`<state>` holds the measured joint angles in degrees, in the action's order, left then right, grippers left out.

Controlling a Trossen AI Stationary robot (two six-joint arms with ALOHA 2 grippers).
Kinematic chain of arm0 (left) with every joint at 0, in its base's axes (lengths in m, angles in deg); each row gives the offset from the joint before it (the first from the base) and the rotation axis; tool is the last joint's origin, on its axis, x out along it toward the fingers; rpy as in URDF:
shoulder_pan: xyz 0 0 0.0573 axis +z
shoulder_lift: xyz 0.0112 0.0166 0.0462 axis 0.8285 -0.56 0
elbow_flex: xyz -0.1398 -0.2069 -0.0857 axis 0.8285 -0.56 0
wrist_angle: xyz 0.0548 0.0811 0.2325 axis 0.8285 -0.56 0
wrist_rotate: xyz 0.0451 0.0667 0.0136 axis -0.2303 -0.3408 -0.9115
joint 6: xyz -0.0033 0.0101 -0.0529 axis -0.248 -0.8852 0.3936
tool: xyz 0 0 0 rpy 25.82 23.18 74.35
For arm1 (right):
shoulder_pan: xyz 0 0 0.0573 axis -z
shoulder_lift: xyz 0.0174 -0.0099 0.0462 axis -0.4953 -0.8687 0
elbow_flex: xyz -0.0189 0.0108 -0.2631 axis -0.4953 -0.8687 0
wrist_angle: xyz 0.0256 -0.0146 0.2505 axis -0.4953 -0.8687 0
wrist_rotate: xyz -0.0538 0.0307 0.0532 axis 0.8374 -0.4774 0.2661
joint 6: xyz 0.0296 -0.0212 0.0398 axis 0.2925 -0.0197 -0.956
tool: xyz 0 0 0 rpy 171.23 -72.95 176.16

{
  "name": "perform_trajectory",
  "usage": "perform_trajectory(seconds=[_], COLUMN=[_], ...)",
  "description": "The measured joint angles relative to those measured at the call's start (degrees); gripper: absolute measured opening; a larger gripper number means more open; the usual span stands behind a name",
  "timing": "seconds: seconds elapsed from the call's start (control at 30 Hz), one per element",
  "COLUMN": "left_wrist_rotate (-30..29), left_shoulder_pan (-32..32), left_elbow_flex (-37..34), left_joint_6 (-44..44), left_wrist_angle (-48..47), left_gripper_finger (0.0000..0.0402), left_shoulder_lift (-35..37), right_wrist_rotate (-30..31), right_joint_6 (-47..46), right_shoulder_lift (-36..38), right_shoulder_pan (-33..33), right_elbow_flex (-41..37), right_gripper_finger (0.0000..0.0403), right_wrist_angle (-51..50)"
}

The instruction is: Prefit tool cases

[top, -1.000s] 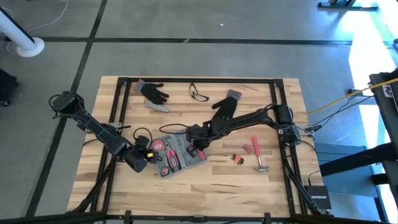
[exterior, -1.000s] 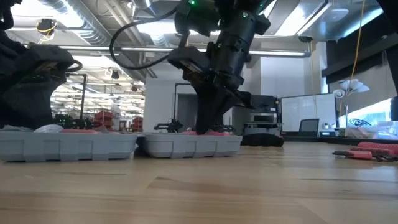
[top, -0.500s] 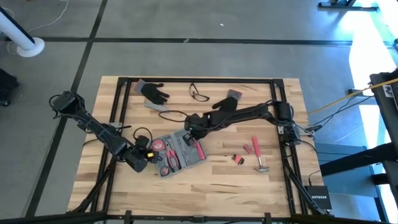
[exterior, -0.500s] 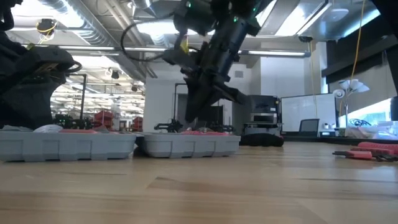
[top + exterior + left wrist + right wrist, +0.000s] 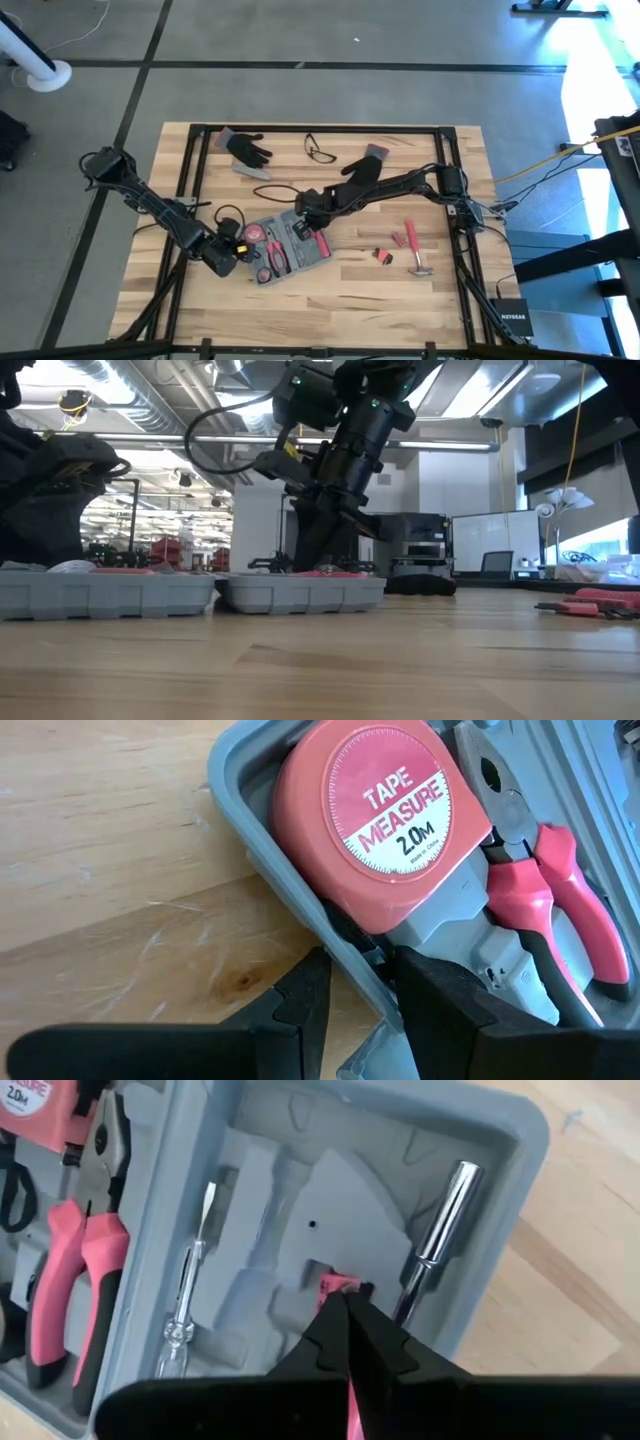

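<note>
Tool case lies open at the surface's centre, stiff, light plastic; take its rim. Left fingers pinch the nine-o'clock wall. Right fingers hover closed, empty, at three o'clock.

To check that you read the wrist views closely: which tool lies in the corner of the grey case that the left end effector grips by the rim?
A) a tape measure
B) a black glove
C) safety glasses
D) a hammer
A: the left wrist view shows the left end effector straddling the rim of the case, right beside the red tape measure.
</note>
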<state>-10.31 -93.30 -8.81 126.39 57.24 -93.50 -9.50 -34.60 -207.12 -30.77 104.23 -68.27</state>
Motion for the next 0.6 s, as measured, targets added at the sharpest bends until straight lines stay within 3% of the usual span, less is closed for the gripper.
perform_trajectory(seconds=[0.6], left_wrist_rotate=[-0.02], left_shoulder_pan=[0.02], left_elbow_flex=[0.00], left_joint_6=[0.04], left_wrist_angle=[0.04], left_gripper_finger=[0.0106], left_shoulder_lift=[0.00], right_wrist_rotate=[0.21], right_joint_6=[1.48], right_shoulder_lift=[0.20], right_shoulder_pan=[0.56], right_elbow_flex=[0.34], right_gripper_finger=[0.0000], right_wrist_angle=[-0.49])
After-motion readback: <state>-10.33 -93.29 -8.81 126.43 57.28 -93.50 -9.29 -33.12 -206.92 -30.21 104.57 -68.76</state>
